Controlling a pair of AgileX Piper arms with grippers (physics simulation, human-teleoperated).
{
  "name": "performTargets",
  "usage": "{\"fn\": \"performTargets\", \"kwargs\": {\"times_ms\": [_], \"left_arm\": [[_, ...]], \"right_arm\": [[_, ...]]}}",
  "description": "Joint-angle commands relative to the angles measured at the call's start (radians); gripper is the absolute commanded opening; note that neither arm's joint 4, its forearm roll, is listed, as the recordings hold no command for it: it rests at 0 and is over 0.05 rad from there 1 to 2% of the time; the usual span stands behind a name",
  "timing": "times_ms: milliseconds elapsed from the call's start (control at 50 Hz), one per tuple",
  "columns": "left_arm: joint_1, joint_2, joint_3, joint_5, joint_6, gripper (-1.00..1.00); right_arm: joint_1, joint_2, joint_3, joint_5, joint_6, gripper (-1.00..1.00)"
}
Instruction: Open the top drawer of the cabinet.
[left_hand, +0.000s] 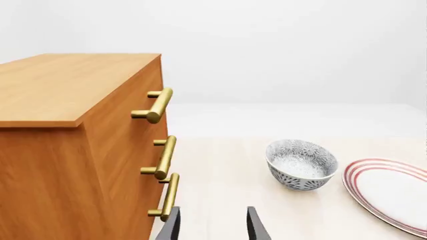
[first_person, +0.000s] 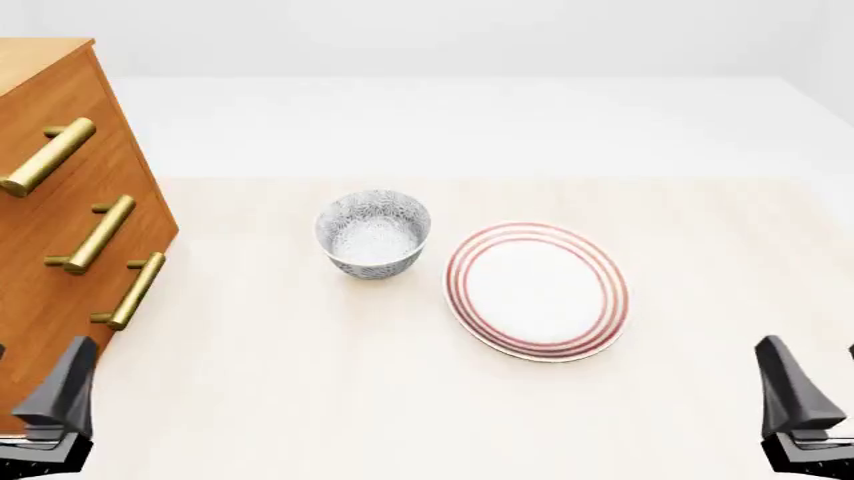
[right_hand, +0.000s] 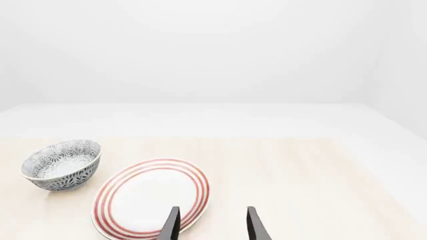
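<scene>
1. The cabinet (first_person: 60, 200) stands ahead and left of the left gripper (left_hand: 212, 225), whose jaws are apart and empty; the top drawer (left_hand: 120, 117) looks closed, its handle (left_hand: 156, 105) highest.
2. Risk: the three handles match, so reaching too low would catch a lower one (left_hand: 163, 158).
3. The bowl (first_person: 374, 233) looks empty; the plate (first_person: 538, 290) is bare.
4. The right gripper (right_hand: 212, 225), jaws apart, hovers idle.

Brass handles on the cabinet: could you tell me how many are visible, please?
3, stacked on the cabinet front: top drawer handle, middle handle, bottom handle. None looks hidden.
</scene>
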Motion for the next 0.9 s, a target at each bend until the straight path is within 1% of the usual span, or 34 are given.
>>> {"fn": "performTargets", "kwargs": {"times_ms": [20, 240, 260, 280, 300, 320, 340, 360, 440, 660, 680, 700, 720, 760, 800, 820, 840, 880, 900], "left_arm": [[-0.005, 0.008, -0.003, -0.005, 0.003, 1.00], [-0.008, 0.004, -0.003, -0.005, 0.008, 1.00], [-0.010, 0.000, -0.005, -0.006, 0.012, 1.00], [-0.012, -0.003, -0.010, -0.015, 0.042, 1.00], [-0.008, -0.003, -0.013, -0.008, 0.047, 1.00], [0.097, 0.103, 0.000, -0.077, 0.474, 1.00], [0.002, 0.004, -0.004, 0.000, 0.074, 1.00], [0.002, 0.000, -0.005, 0.005, -0.002, 1.00], [-0.004, 0.002, -0.004, 0.011, 0.020, 1.00], [-0.006, 0.001, -0.004, 0.010, 0.024, 1.00], [-0.008, 0.004, -0.005, 0.012, 0.033, 1.00], [-0.013, 0.022, -0.007, 0.003, 0.061, 1.00], [-0.013, 0.024, -0.007, 0.002, 0.062, 1.00], [-0.015, 0.084, -0.008, -0.041, 0.089, 1.00], [-0.033, 0.065, -0.020, -0.022, 0.100, 1.00], [-0.024, 0.065, -0.027, -0.011, 0.111, 1.00], [-0.032, 0.073, -0.034, -0.009, 0.144, 1.00], [-0.036, 0.073, -0.049, 0.004, 0.146, 1.00], [-0.038, 0.089, -0.054, -0.003, 0.174, 1.00]], "right_arm": [[0.000, 0.006, -0.003, -0.002, 0.000, 1.00], [0.000, 0.006, -0.003, -0.002, 0.002, 1.00], [0.000, 0.006, -0.003, -0.002, 0.002, 1.00], [0.000, 0.006, -0.003, -0.001, 0.002, 1.00], [0.000, 0.006, -0.003, -0.001, 0.002, 1.00], [0.001, 0.002, -0.003, 0.001, -0.003, 1.00], [0.001, 0.002, -0.003, 0.001, -0.003, 1.00], [0.001, 0.002, -0.003, 0.001, -0.003, 1.00], [0.001, 0.002, -0.003, 0.001, -0.003, 1.00], [0.000, 0.002, -0.003, 0.001, -0.003, 1.00], [0.001, 0.002, -0.003, 0.001, -0.003, 1.00], [0.001, 0.002, -0.003, 0.001, -0.003, 1.00], [0.001, 0.002, -0.003, 0.001, -0.003, 1.00], [0.001, 0.002, -0.003, 0.001, -0.003, 1.00], [0.001, 0.002, -0.003, 0.001, -0.003, 1.00], [0.000, 0.002, -0.003, 0.001, -0.003, 1.00], [0.000, 0.002, -0.003, 0.001, -0.003, 1.00], [0.000, 0.002, -0.003, 0.001, -0.003, 1.00], [0.001, 0.002, -0.003, 0.001, -0.003, 1.00]]}}
